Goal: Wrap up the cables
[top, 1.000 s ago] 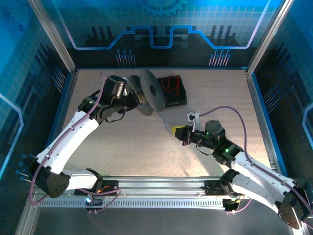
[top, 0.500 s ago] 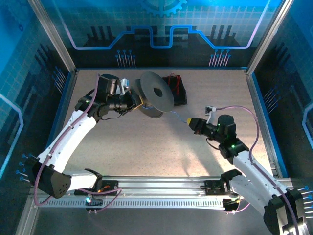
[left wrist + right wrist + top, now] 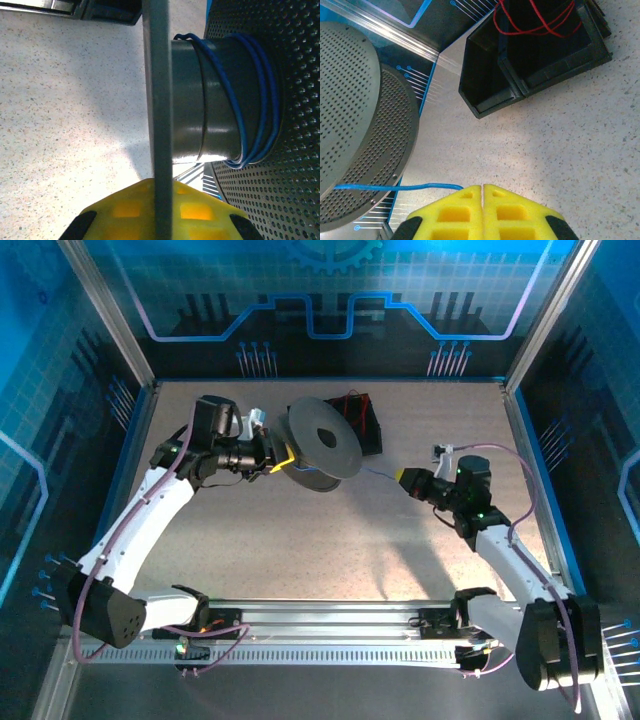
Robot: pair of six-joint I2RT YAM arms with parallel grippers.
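No words, numbers or brand marks can be read in any view. The back wall [image 3: 200,300] carries a gear drawing [image 3: 335,252] and blue line patterns [image 3: 330,315], not letters.

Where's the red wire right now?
The red wire lies coiled in the black bin at the far side of the table, just behind the grey spool.

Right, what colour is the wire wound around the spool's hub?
Blue; the wire shows best in the left wrist view.
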